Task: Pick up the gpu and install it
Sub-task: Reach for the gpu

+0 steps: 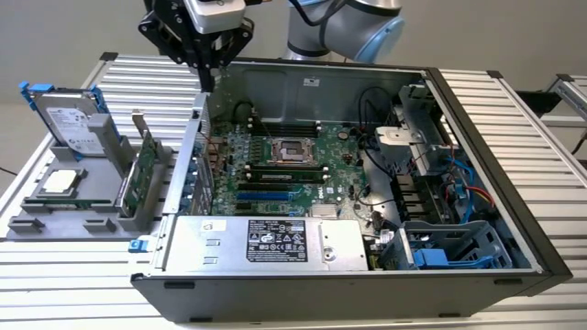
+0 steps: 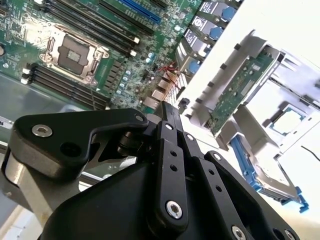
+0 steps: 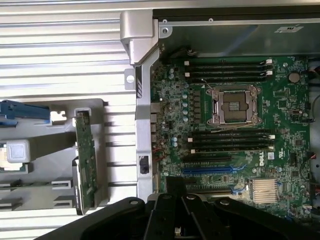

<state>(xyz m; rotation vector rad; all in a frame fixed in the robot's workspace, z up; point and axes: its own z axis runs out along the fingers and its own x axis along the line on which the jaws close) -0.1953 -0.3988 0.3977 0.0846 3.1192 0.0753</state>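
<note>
Above the rear wall of the computer case [image 1: 312,93], the gripper [image 1: 209,81] hangs empty with its fingers [image 2: 170,125] pressed together. Beside the case, the graphics card [image 1: 147,172] stands on edge in a gray rack [image 1: 55,223]; coming down unopened, the fingers could knock it over or hit the wall.

The arm [image 1: 341,27] is silver-grey with a pale blue joint cap [image 1: 383,36]; its black tool [image 1: 209,82] has jointed links [image 2: 167,165] studded with silver screws [image 2: 174,209].
</note>
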